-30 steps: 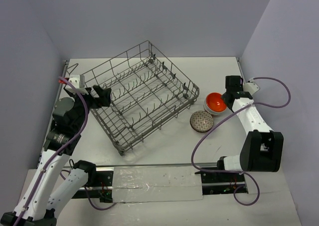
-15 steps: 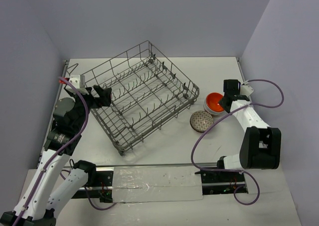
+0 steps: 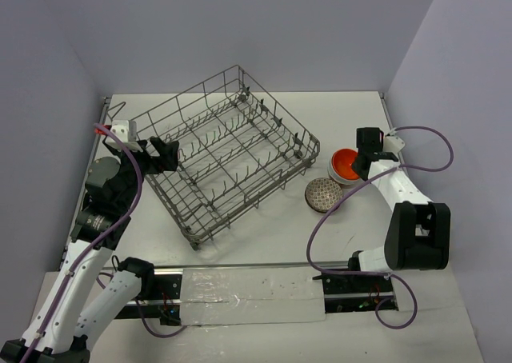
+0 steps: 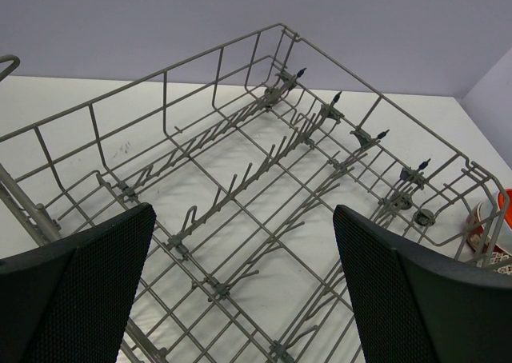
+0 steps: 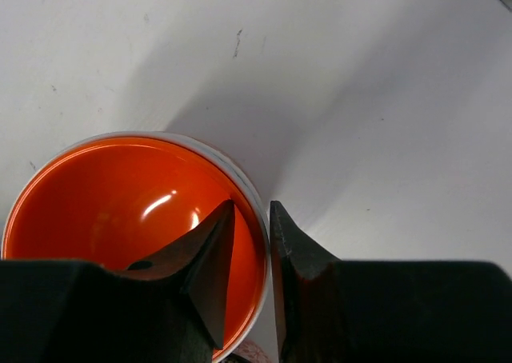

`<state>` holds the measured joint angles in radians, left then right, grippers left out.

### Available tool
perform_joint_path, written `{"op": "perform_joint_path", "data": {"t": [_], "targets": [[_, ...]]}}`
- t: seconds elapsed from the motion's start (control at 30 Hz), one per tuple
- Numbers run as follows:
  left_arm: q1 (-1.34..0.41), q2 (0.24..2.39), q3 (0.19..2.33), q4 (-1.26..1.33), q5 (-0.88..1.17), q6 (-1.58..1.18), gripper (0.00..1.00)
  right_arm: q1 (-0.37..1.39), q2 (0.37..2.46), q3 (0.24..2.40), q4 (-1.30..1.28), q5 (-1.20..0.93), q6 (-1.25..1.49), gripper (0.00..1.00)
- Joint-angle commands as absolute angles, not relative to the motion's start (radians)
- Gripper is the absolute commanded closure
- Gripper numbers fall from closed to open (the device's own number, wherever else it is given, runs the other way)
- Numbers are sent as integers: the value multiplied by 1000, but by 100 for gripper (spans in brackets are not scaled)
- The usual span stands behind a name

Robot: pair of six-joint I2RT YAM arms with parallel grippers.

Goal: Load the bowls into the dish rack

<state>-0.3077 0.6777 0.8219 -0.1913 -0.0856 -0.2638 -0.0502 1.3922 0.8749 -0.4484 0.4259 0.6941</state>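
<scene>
rack: large square grey wire dish rack (image 3: 232, 157), no bowls in it | bowls: right of rack; round white-rimmed bowl (image 3: 333, 177) with orange-red inside, dark-patterned bowl (image 3: 322, 193) alongside | right gripper (image 5: 252, 211): jaws narrowed astride white rim, clamping cannot tell | left gripper (image 4: 244, 299): spread wide, empty | risk: thin rim pinch may slip or tilt the bowl on lifting, or drag its neighbour.

- We find the dish rack (image 3: 232, 159) open from above, though upright tines (image 4: 234, 189) crowd its floor.
- Right of the dish rack, the orange bowl (image 3: 345, 164) and patterned bowl (image 3: 323, 194) crowd its corner.
</scene>
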Motion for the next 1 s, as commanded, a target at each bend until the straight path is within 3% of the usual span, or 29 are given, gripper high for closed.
{"op": "perform_joint_path", "data": {"t": [0.0,0.47,0.67,0.97], "targets": [[-311,667,815,-153,-89,-249,1,-46,1382,908,-457,498,681,70],[-313,672,815,-152,-78,-252,1,51,1381,991,-535,611,657,73],[-313,670,815,-153,-81,-250,1,52,1387,988,-528,597,650,94],[-313,675,815,-150,-72,-253,1,81,1373,1035,-568,627,627,95]]}}
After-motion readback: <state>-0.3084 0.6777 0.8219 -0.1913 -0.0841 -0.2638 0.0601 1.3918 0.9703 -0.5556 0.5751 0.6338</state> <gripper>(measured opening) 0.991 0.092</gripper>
